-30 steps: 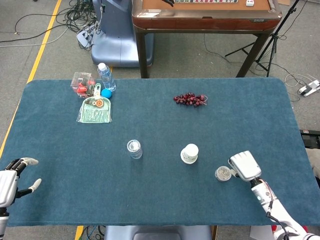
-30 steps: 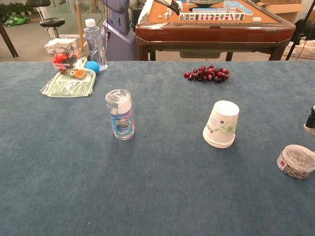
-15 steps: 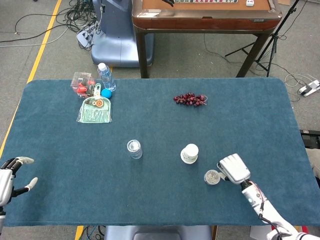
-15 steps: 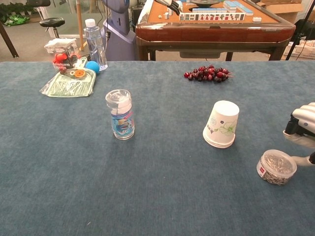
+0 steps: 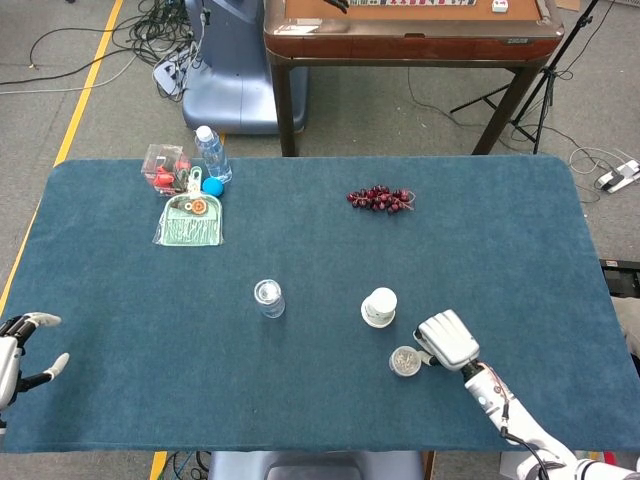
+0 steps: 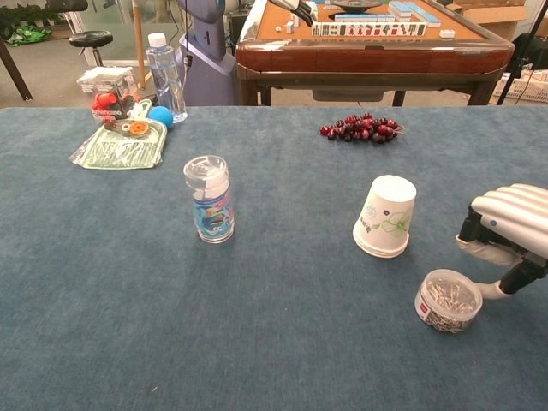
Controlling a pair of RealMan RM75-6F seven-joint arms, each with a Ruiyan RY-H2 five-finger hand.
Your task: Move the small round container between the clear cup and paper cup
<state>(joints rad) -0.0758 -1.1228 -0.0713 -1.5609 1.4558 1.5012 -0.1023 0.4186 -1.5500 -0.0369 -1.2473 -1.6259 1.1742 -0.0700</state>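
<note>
The small round container [image 5: 405,361] [image 6: 448,300], clear with a lid and small metal bits inside, stands on the blue table in front of and slightly right of the upturned paper cup [image 5: 379,306] [image 6: 386,216]. My right hand [image 5: 447,340] [image 6: 507,227] is just to its right, fingers bent downward, thumb touching the container's right side without gripping it. The clear cup [image 5: 268,297] [image 6: 209,199] with a printed label stands well to the left. My left hand [image 5: 18,350] hovers at the table's near left edge, fingers spread, holding nothing.
A bunch of dark red grapes [image 5: 380,198] [image 6: 360,128] lies at the back centre. At the back left are a water bottle [image 5: 211,153] [image 6: 165,66], a green packaged item [image 5: 190,220] [image 6: 120,144] and small toys. A wooden table [image 5: 410,30] stands beyond.
My right hand has slid left along the table, pushing the small round container with it toward the paper cup. The left hand drifted slightly outward.
</note>
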